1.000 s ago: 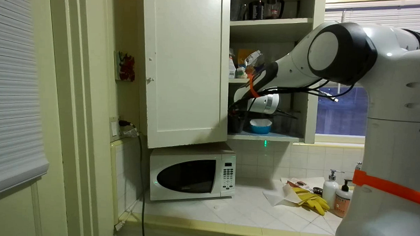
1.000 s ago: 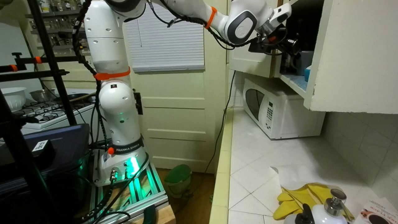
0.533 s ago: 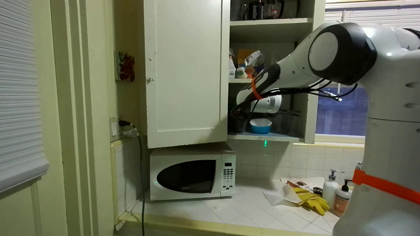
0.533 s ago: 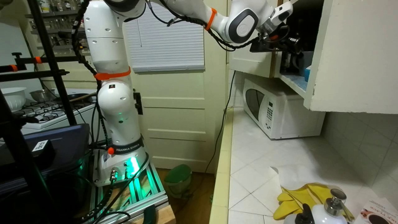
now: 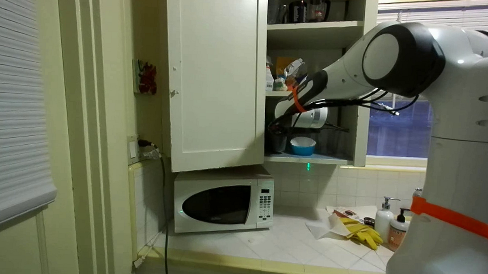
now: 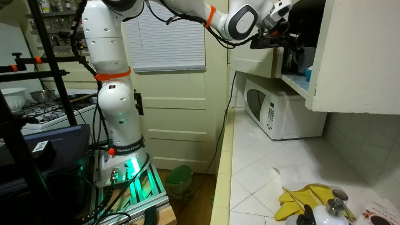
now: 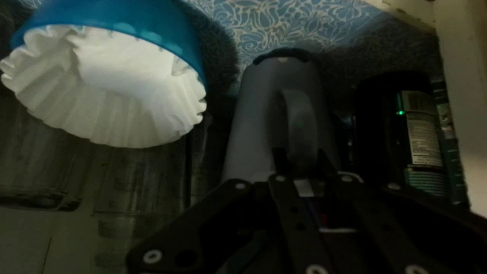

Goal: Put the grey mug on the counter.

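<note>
The grey mug (image 7: pixel 257 118) is inside the open cabinet, with its handle facing the wrist camera. It also shows dimly below the wrist in an exterior view (image 5: pixel 279 144) and in an exterior view (image 6: pixel 308 59). My gripper (image 7: pixel 303 155) has its fingertips on both sides of the mug's handle, with the handle filling the gap. The mug appears raised slightly off the lowest shelf (image 7: pixel 266 19), and its base shows a dark edge. The pale counter (image 5: pixel 280 245) lies below the cabinet, and it also shows in an exterior view (image 6: pixel 253 153).
A blue bowl with a white liner (image 7: pixel 186 42) stands beside the mug. Dark cans (image 7: pixel 424 140) stand on its other side. The open cabinet door (image 5: pixel 217 79) hangs above the white microwave (image 5: pixel 223 205). Yellow gloves (image 5: pixel 362 232) and soap bottles (image 5: pixel 397 231) are on the counter.
My arm rose a little. The mug has risen slightly with the gripper. The bowl has not moved.
</note>
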### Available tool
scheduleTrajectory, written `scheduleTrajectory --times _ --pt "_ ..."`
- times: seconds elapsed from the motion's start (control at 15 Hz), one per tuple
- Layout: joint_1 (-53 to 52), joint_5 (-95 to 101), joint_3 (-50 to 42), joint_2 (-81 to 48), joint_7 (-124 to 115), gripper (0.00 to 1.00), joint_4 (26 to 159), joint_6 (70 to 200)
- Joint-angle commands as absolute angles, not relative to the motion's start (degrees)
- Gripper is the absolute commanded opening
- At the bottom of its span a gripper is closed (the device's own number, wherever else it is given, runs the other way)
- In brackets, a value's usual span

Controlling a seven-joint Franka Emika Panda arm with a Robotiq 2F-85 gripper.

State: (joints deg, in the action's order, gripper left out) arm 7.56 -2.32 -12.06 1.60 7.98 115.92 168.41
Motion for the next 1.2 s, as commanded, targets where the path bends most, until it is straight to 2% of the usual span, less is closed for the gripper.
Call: scheduleTrajectory --times 0.0,0.33,1.13 --pt "8.5 -0.9 -11.3 3.7 6.5 0.05 116.9 170.2" --pt "8.8 -0.5 -11.3 5.1 6.5 0.05 118.0 170.4" --pt "8.7 -1.0 -11.4 18.1 6.8 0.05 131.0 173.6"
